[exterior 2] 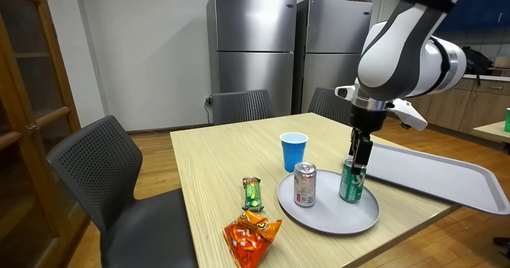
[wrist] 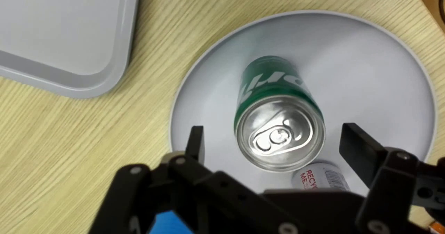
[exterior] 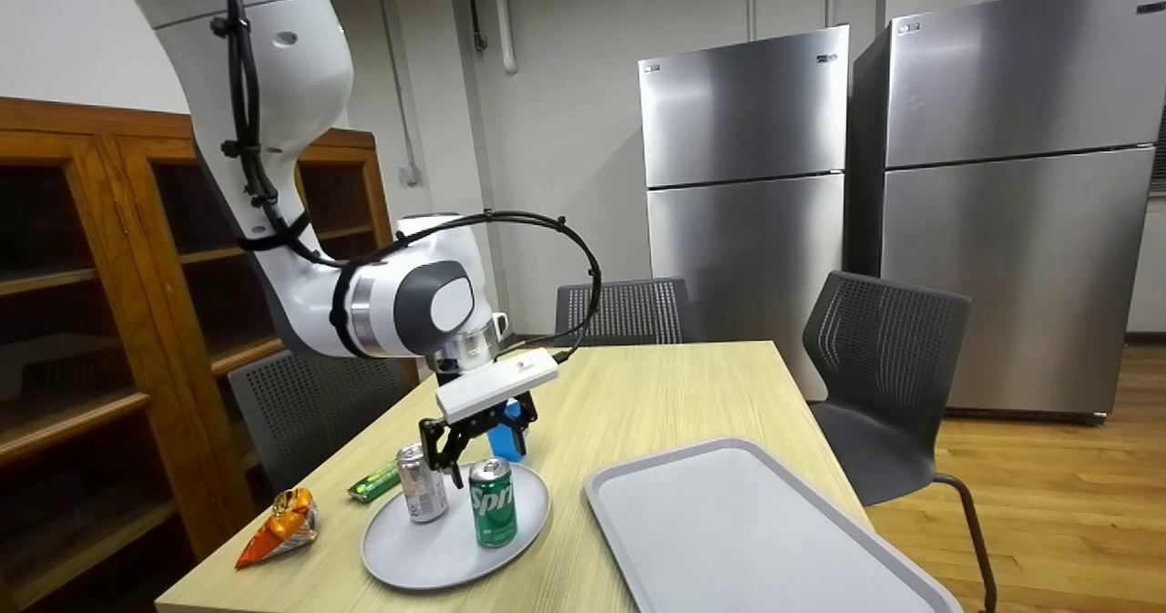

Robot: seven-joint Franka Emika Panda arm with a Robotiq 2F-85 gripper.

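Note:
My gripper (wrist: 273,133) is open and empty. In the wrist view its two fingers stand on either side of the lid of a green Sprite can (wrist: 278,84), with a gap on each side. In both exterior views the gripper (exterior: 490,467) (exterior 2: 358,168) is near the top of this can (exterior: 494,508) (exterior 2: 350,186), which stands upright on a round grey plate (exterior: 410,563) (exterior 2: 334,220) (wrist: 375,70). A silver-white can (exterior: 422,485) (exterior 2: 305,184) stands upright on the same plate; in the wrist view this can (wrist: 320,176) is partly hidden by the gripper.
A blue cup (exterior: 506,440) (exterior 2: 294,152) (wrist: 170,223) stands beside the plate. A grey tray (exterior: 756,531) (exterior 2: 430,176) (wrist: 66,25) lies on the table (exterior: 656,394). A green wrapped bar (exterior: 375,481) (exterior 2: 252,194) and an orange snack bag (exterior: 282,526) (exterior 2: 251,240) lie near the plate. Chairs surround the table.

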